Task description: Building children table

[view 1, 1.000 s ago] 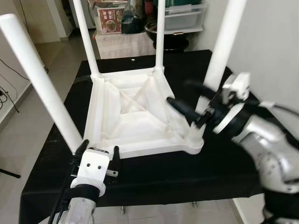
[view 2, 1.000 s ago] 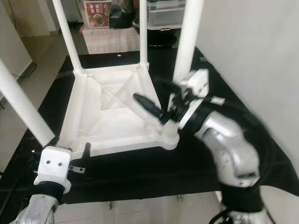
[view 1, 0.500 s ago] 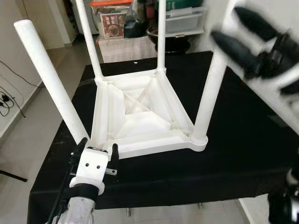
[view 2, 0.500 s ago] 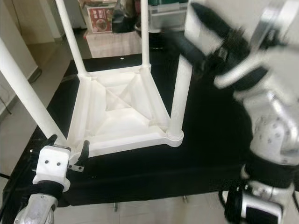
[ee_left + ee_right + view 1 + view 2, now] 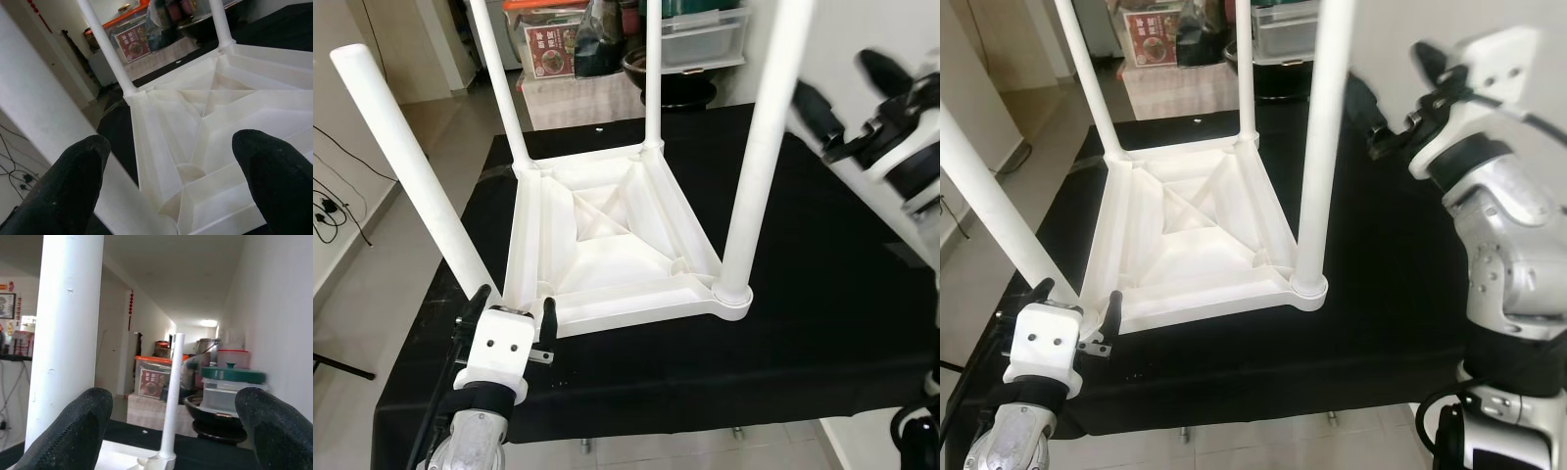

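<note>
Black cloth covered the work table (image 5: 822, 323), with a tiled floor and stacked storage boxes (image 5: 700, 34) beyond its far edge. On it lay the upturned white plastic children's table (image 5: 607, 245), four legs up. The left gripper (image 5: 509, 308), fingers spread, straddled the near-left leg (image 5: 411, 176). The right gripper (image 5: 847, 98) hung spread above the right edge

No readable text anywhere. The red-and-white box (image 5: 551, 51) on a low stand at about 12 o'clock beyond the table carries a printed label with a picture, too small and blurred to make out. Red hanging decorations (image 5: 131, 311) on the far wall show no legible characters.
</note>
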Available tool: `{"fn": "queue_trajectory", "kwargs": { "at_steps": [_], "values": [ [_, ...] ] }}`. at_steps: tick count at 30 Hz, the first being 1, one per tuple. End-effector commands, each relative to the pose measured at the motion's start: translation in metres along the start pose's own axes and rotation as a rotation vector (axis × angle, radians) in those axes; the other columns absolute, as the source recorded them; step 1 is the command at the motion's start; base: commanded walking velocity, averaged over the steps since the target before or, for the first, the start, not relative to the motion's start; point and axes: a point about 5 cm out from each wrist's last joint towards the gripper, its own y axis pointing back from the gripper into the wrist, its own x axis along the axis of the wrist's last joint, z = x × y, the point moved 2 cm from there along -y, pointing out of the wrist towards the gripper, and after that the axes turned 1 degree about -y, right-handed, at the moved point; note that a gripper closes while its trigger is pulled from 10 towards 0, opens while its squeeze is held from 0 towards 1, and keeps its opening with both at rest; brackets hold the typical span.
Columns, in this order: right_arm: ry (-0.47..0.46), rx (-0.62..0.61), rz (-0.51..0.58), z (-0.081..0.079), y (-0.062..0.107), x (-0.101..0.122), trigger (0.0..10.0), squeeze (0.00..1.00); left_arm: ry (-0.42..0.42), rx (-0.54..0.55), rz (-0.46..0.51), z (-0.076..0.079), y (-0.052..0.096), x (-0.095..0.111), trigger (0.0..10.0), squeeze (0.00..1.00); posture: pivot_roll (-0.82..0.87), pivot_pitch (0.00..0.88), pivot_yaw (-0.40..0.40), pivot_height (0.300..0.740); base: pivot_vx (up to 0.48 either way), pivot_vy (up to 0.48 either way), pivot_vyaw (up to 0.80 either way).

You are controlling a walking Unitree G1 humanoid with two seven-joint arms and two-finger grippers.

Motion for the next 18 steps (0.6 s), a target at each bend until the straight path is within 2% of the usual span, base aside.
{"fn": "queue_trajectory", "kwargs": {
  "at_steps": [1, 3, 5, 6, 7, 9, 10, 11, 14, 15, 18],
  "values": [
    [-0.038, 0.128, -0.025, -0.023, -0.003, -0.007, 10.0, 0.0, -0.031, 0.004, -0.009, -0.003, 0.001, -0.004, 10.0, 0.0, -0.04, 0.06, 0.037, 0.74, 0.0, 0.0, 0.0],
    [-0.044, 0.134, -0.035, -0.024, -0.002, -0.01, 10.0, 0.0, -0.031, 0.006, -0.009, -0.004, 0.0, -0.004, 10.0, 0.0, -0.04, 0.062, 0.034, 0.74, 0.0, 0.0, 0.0],
    [-0.072, 0.053, -0.059, -0.006, 0.003, -0.018, 10.0, 0.0, -0.029, 0.009, -0.009, -0.004, 0.0, -0.004, 10.0, 0.0, -0.04, 0.065, 0.031, 0.74, 0.0, 0.0, 0.0],
    [-0.072, 0.053, -0.059, -0.006, 0.003, -0.018, 10.0, 0.0, -0.029, 0.009, -0.009, -0.004, 0.0, -0.004, 10.0, 0.0, -0.04, 0.065, 0.031, 0.74, 0.0, 0.0, 0.0],
    [-0.1, 0.017, -0.067, 0.003, 0.006, -0.022, 10.0, 0.0, -0.028, 0.01, -0.009, -0.004, 0.0, -0.004, 10.0, 0.0, -0.04, 0.066, 0.031, 0.74, 0.0, 0.0, 0.0],
    [-0.115, -0.002, -0.082, 0.009, 0.011, -0.028, 10.0, 0.0, -0.027, 0.01, -0.008, -0.004, 0.0, -0.004, 10.0, 0.0, -0.04, 0.067, 0.03, 0.74, 0.0, 0.0, 0.0],
    [-0.122, 0.025, -0.112, 0.01, 0.018, -0.036, 10.0, 0.0, -0.026, 0.009, -0.008, -0.003, 0.0, -0.005, 10.0, 0.0, -0.05, 0.068, 0.03, 0.74, 0.0, 0.0, 0.0],
    [-0.116, 0.099, -0.175, 0.004, 0.029, -0.049, 10.0, 0.0, -0.025, 0.008, -0.008, -0.002, -0.001, -0.005, 10.0, 0.0, -0.05, 0.07, 0.03, 0.74, 0.0, 0.0, 0.0],
    [-0.116, 0.099, -0.175, 0.004, 0.029, -0.049, 10.0, 0.0, -0.025, 0.008, -0.008, -0.002, -0.001, -0.005, 10.0, 0.0, -0.05, 0.07, 0.03, 0.74, 0.0, 0.0, 0.0],
    [-0.104, 0.141, -0.198, -0.002, 0.033, -0.052, 10.0, 0.0, -0.024, 0.008, -0.008, -0.002, -0.001, -0.005, 10.0, 0.0, -0.05, 0.069, 0.03, 0.74, 0.0, 0.0, 0.0],
    [-0.112, 0.158, -0.243, -0.005, 0.04, -0.06, 10.0, 0.0, -0.023, 0.008, -0.008, -0.003, 0.0, -0.005, 10.0, 0.0, -0.05, 0.071, 0.029, 0.74, 0.0, 0.0, 0.0]
  ]
}}
